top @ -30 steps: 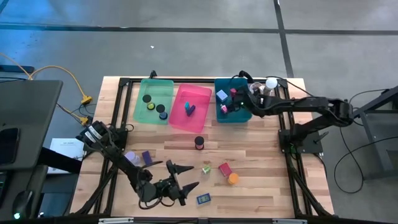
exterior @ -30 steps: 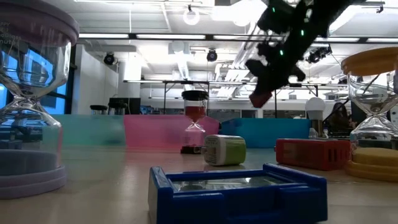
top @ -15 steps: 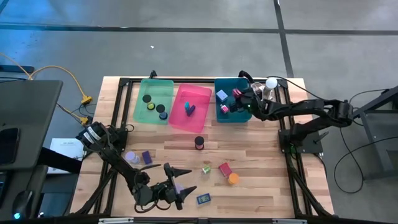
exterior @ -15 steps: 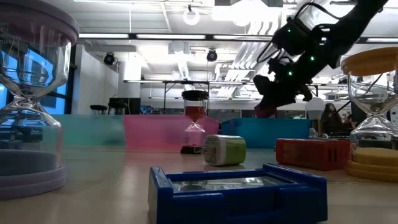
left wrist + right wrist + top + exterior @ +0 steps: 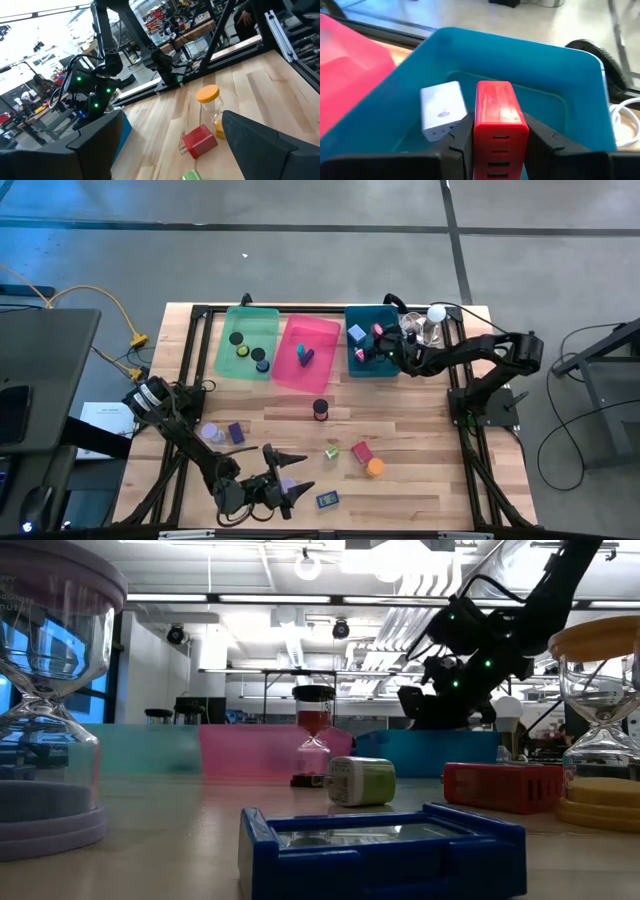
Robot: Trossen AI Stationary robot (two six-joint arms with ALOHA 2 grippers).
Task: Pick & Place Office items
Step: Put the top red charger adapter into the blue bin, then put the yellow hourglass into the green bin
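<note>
Red block (image 5: 500,117) clamped between right gripper (image 5: 496,137) jaws, above teal bin (image 5: 570,95), beside white block (image 5: 441,111), left gripper (image 5: 283,485) jaws wide.

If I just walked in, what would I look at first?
Probably the right gripper, which is squeezing a bright red block over the teal bin at the table's far edge. In a row with that bin sit a pink bin and a green bin. Near the front edge the left gripper hangs open above the wood, with a blue block just beside it.
</note>
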